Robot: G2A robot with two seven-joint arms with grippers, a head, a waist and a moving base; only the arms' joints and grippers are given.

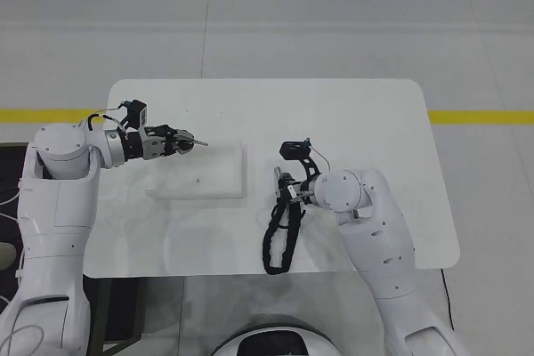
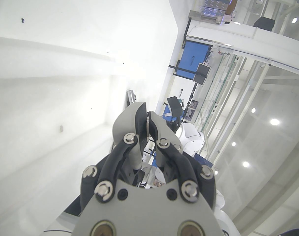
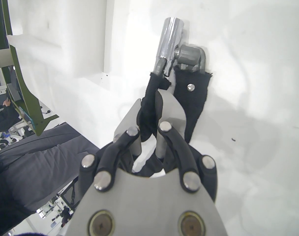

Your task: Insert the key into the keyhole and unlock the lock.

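Note:
My left gripper hovers over the table's back left, shut on a small metal key whose blade points toward the right. In the left wrist view the key shows edge-on, pinched between the pads of the left gripper. A black cable lock lies looped at the table's front middle. Its silver lock cylinder is held above the table just past my right gripper. The right gripper is shut on the black cable right behind the cylinder.
A white foam block lies between the two grippers, just below the key. The white table has free room at the back and right. Its front edge runs close to the cable loop.

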